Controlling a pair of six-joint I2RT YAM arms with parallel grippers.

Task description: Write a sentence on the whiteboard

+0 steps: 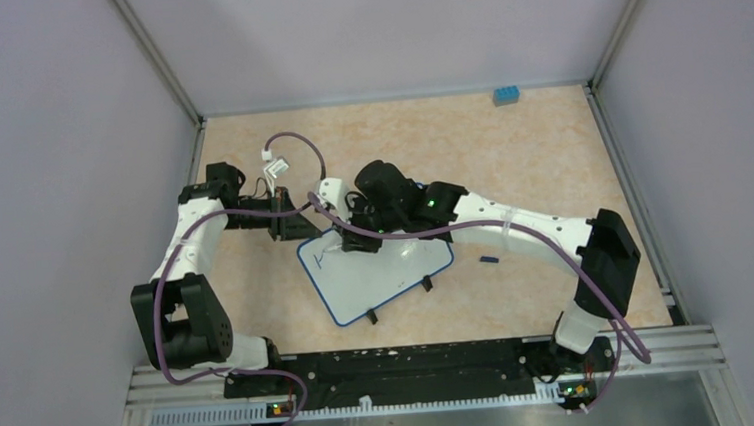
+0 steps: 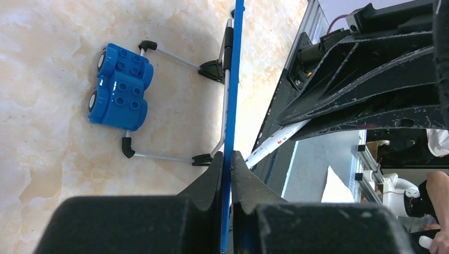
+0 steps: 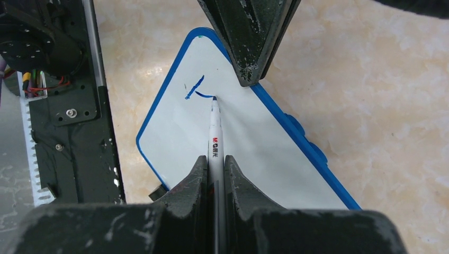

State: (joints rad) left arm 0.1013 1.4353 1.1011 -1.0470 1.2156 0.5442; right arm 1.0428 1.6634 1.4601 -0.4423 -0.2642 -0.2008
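The whiteboard (image 1: pixel 382 273) lies tilted at the table's middle, white with a blue rim (image 2: pixel 233 79). My left gripper (image 2: pixel 231 159) is shut on that rim at the board's far-left corner (image 1: pixel 300 240). My right gripper (image 3: pixel 215 164) is shut on a white marker (image 3: pixel 214 135), which also shows in the left wrist view (image 2: pixel 275 143). The marker's tip touches the whiteboard (image 3: pixel 238 159) near its top corner. Two short blue strokes (image 3: pixel 195 89) of the sentence sit just beside the tip. In the top view my right gripper (image 1: pixel 355 237) hangs over the board's upper left part.
A blue studded block (image 2: pixel 119 87) lies behind the board between its two wire legs. Another blue brick (image 1: pixel 505 95) sits at the far back edge. A small dark object (image 1: pixel 489 259) lies right of the board. Walls enclose three sides.
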